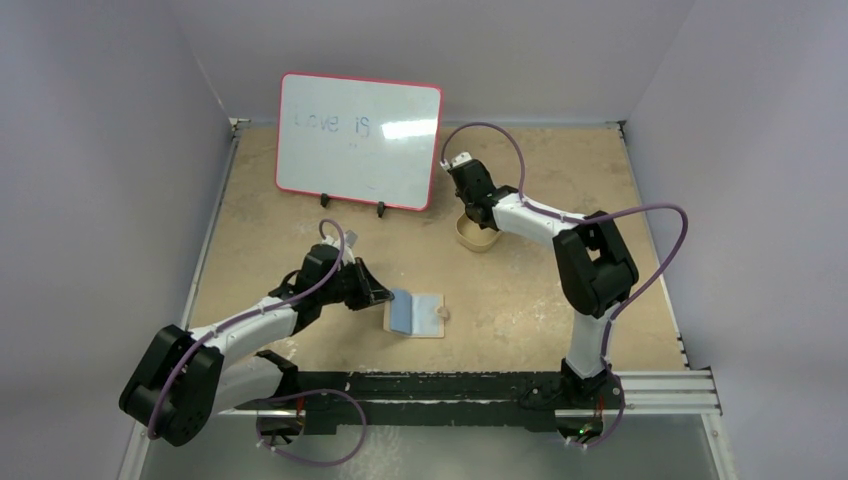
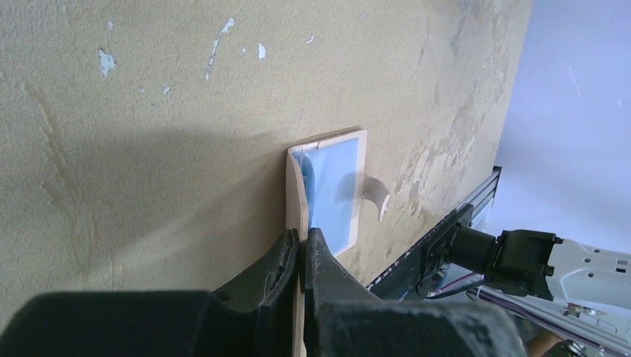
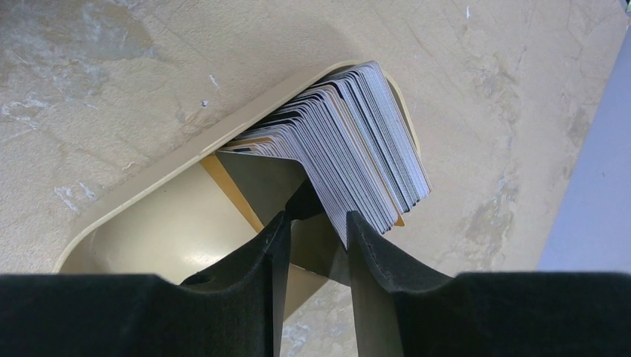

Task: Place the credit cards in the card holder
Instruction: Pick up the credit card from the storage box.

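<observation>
The card holder, a tan bifold wallet with bluish-grey inner pockets, lies open on the table near the middle front. My left gripper is shut on its raised left flap; in the left wrist view the thin tan flap is pinched between my jaws, and the snap tab sticks out beyond. The credit cards, a fanned grey stack, stand on edge in the tan oval dish. My right gripper is open at the stack's lower corner, over the dish.
A red-rimmed whiteboard stands on clips at the back left. A metal rail runs along the near table edge by the arm bases. Walls close in the left, right and back sides.
</observation>
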Available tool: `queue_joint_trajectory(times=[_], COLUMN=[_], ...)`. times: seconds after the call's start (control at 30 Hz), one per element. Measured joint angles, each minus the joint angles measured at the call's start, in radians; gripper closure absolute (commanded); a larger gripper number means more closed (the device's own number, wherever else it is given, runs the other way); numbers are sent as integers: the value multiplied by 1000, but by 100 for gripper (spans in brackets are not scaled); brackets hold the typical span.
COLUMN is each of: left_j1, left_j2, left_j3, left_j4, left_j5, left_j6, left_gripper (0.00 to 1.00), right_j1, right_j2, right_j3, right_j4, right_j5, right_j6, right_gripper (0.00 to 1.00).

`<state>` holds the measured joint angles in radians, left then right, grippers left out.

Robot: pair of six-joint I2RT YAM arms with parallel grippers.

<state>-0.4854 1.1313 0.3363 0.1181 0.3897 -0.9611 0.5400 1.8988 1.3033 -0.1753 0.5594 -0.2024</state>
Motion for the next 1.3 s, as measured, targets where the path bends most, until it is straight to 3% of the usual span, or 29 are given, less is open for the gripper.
queue_joint_trajectory(times=[0.13,0.3,0.5,1.3], left_j1=[0,0,0,0], left_j2=[0,5,19,33], left_j3=[0,0,0,0], left_j4=[0,0,7,23], left_j5=[0,-1,0,0], left_j6=[0,0,0,0], left_gripper=[100,100,100,100], right_j1=[-1,-3,-2,-2], right_j2=[0,0,0,-12], right_j3=[2,8,10,57], right_j4=[-7,-15,-21,-86], right_j5=[0,-6,-23,-32], right_j6=[0,3,3,29], right_gripper=[63,81,88,88])
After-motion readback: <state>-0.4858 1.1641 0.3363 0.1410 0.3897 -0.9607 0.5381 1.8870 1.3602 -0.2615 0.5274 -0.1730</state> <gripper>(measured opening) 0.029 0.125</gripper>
